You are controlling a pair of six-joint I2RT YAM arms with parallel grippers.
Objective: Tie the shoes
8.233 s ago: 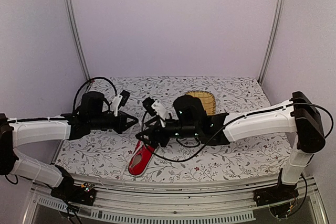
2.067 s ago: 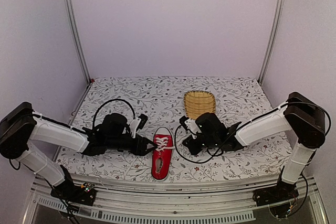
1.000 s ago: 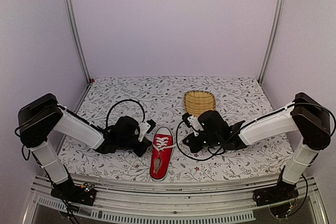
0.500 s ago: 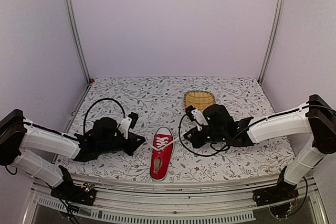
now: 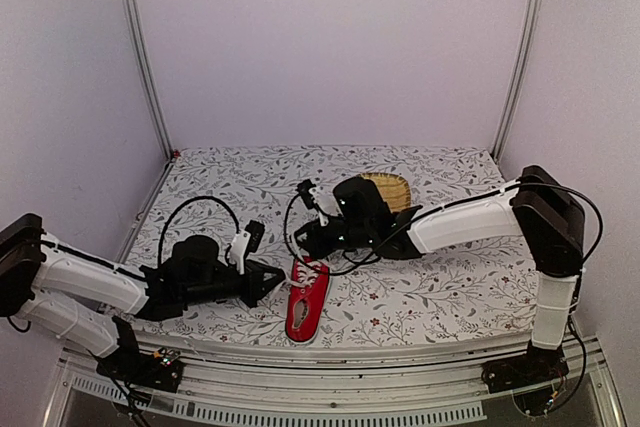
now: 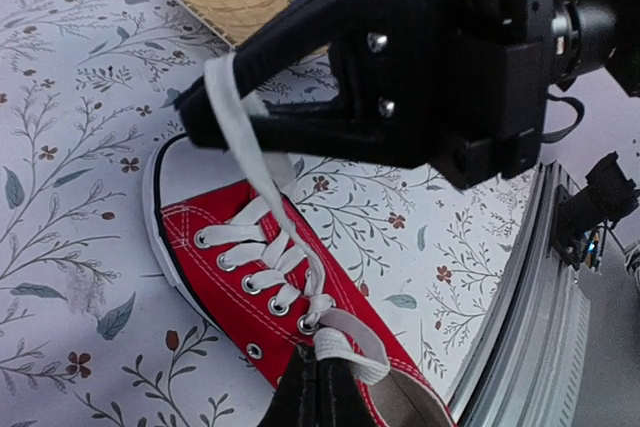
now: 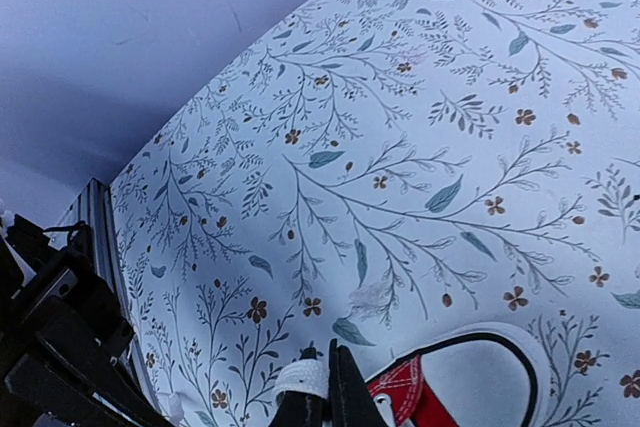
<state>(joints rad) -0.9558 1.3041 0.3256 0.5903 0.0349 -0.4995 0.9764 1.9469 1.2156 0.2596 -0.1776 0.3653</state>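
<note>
A red sneaker [image 5: 305,299] is lying on its sole near the 6 o'clock edge of the floral tablecloth [image 5: 450,287]. Its toe is pointing toward 12 o'clock and its heel toward the arms' bases, while two robot arms are pulling at its white laces [image 6: 262,267]. The left gripper [image 5: 276,282] is reaching in low from the sneaker's 9 o'clock with its jaws closed. The left wrist view is showing them pinching a first strand [image 6: 352,345] right beside the uppermost eyelets, at the mouth of the shoe. The right arm is stretching across from 3 o'clock, and the right gripper [image 5: 300,238] is hanging just beyond the toe, at the sneaker's 12 o'clock. Its jaws are likewise clamped together on a second strand [image 6: 245,137], which is running in one long line from the fingertips down across the toe toward the crossed lacing. In the right wrist view, a bit of white lace is showing between the black fingers [image 7: 340,397], with the white toe cap [image 7: 480,367] lying close by at their 3 o'clock. The rest of the lacing is sitting threaded through the eyelet rows, and the two strands are being held apart, one in each gripper. A yellow woven basket [image 5: 395,192] is sitting at the sneaker's 1 o'clock, well apart from it and partly hidden behind the right arm.
</note>
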